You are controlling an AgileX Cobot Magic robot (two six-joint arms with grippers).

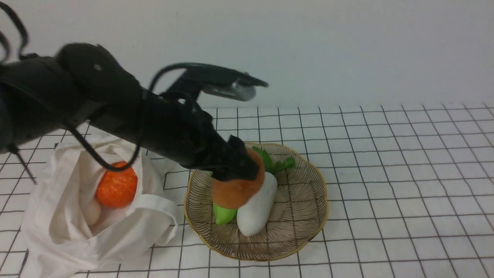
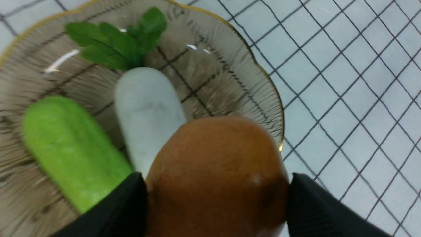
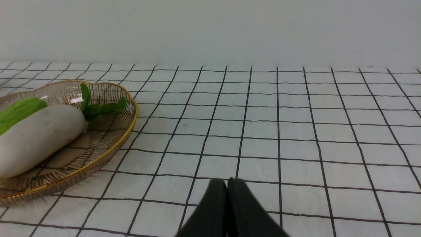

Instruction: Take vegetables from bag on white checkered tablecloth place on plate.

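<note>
Green cucumber [image 1: 224, 214], white leafy radish [image 1: 256, 208] lie on glass plate [image 1: 301, 239]; left gripper [image 2: 217, 204] clamps tan-orange potato [image 2: 217, 161] above; orange pumpkin [image 1: 115, 187] sits bagged.

- The potato [image 1: 236, 192] hides most of the cucumber [image 1: 224, 214] from us in the front view.
- Of the left gripper [image 1: 236, 170] we cannot see the fingertips there.
- The bag [image 1: 58, 231] is cut off below; a pale lump [image 1: 92, 211] inside it we cannot name.

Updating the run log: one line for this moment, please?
left pincer: gripping potato at plate | on plate: cucumber, radish | bag: pumpkin | right pincer: shut
</note>
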